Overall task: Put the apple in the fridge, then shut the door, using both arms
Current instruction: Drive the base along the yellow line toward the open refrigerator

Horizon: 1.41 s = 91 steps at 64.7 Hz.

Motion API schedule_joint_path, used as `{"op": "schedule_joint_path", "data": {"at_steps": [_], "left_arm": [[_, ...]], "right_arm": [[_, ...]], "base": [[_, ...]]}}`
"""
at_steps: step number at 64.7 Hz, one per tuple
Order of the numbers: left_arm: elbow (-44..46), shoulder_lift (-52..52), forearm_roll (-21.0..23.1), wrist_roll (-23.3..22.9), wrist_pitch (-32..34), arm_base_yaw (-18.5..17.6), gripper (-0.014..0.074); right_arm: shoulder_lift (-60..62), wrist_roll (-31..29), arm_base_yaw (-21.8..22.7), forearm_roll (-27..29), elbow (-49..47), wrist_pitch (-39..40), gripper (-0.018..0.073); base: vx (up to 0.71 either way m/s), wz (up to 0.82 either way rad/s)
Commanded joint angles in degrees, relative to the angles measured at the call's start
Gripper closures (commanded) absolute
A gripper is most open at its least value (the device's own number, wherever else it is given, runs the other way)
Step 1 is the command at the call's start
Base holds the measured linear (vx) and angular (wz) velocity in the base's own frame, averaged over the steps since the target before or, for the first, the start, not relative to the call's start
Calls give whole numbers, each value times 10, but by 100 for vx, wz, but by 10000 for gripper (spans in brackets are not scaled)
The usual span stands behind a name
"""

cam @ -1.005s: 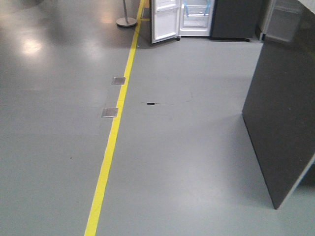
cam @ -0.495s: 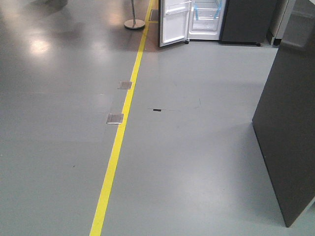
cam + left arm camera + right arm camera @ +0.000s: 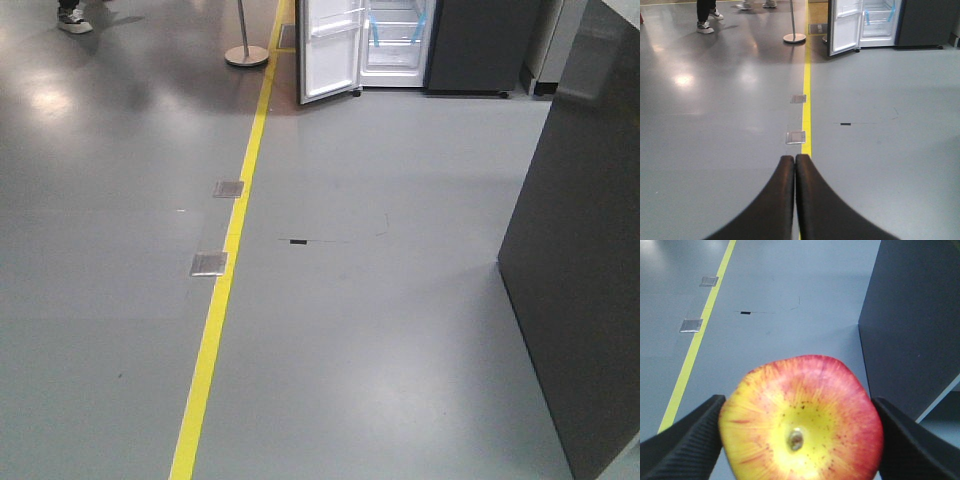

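The red and yellow apple (image 3: pixel 802 417) fills the lower right wrist view, held between the two black fingers of my right gripper (image 3: pixel 799 425), which is shut on it. My left gripper (image 3: pixel 794 159) is shut and empty, its fingers pressed together above the floor. The fridge (image 3: pixel 400 45) stands far ahead at the top of the front view with its white interior showing; it also shows in the left wrist view (image 3: pixel 879 22). Its door (image 3: pixel 328 50) hangs open to the left, white inside; it shows in the left wrist view too (image 3: pixel 845 27). Neither gripper shows in the front view.
A dark grey counter block (image 3: pixel 580 260) stands close on the right, also in the right wrist view (image 3: pixel 912 325). A yellow floor line (image 3: pixel 225 270) runs toward the fridge with metal floor plates (image 3: pixel 209 263) beside it. A post base (image 3: pixel 246 55) and people's feet (image 3: pixel 705 26) are far left.
The front view has shifted: the fridge has slid a little left and down in the frame, and the counter block sits slightly further left. A shoe has come into view at top left.
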<state>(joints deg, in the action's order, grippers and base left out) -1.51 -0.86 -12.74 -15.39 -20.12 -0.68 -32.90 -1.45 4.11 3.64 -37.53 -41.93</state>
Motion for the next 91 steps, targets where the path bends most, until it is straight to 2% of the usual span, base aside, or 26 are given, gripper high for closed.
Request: {"op": "schedule_joint_path", "data": {"at_steps": [1, 91], "left_arm": [[-10, -6, -1, -1, 40, -1, 601], [-10, -6, -1, -1, 40, -1, 601]], "right_arm": [[0, 0, 2, -1, -16, 44, 428], [0, 0, 2, -1, -16, 44, 428]], "base": [[24, -13], [27, -2]]}}
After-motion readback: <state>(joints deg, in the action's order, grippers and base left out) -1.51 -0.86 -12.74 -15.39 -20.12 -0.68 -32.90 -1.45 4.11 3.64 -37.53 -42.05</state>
